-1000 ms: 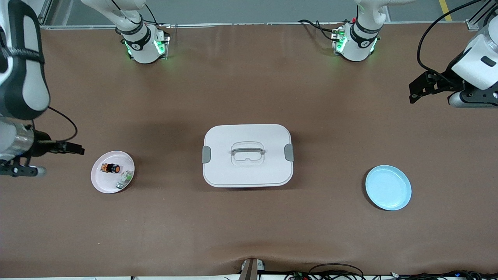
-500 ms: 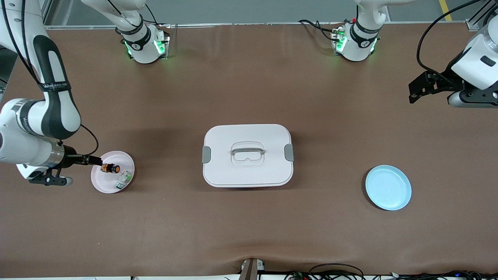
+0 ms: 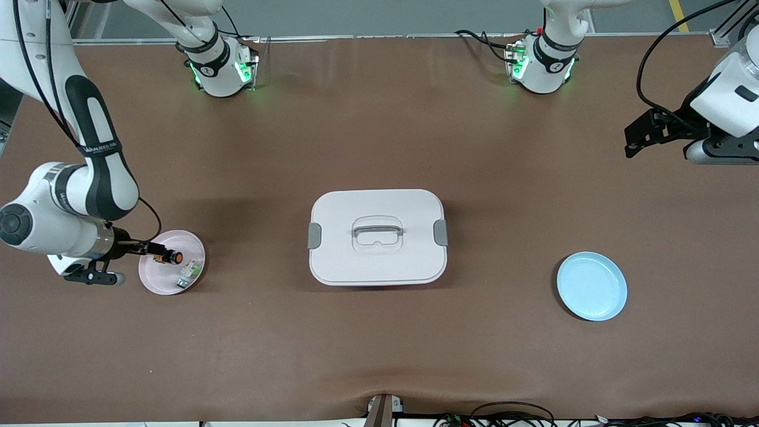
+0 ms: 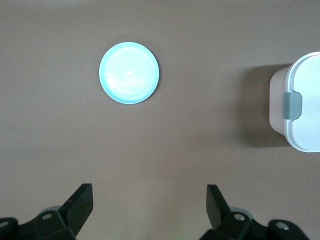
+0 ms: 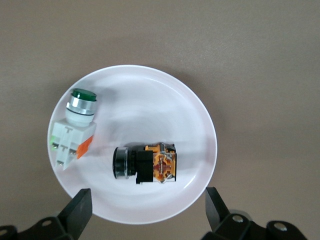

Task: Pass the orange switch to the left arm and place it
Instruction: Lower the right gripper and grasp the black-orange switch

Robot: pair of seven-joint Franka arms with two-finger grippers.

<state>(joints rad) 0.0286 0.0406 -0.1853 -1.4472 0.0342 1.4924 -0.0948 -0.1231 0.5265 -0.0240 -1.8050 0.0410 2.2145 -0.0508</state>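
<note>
Right claw point(image 3: 155, 249) over brown table point(image 3: 379, 344)

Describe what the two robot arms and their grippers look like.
Both are glossy white with black joints and bands. The right arm carries small grey lettering and a thin black cable; its bases glow green. The right gripper and left gripper are black, with angular fingers.

Green-and-white component point(image 3: 190, 271) lies on pink plate point(image 3: 155, 281); blue plate point(image 3: 592, 286) apart.
</note>
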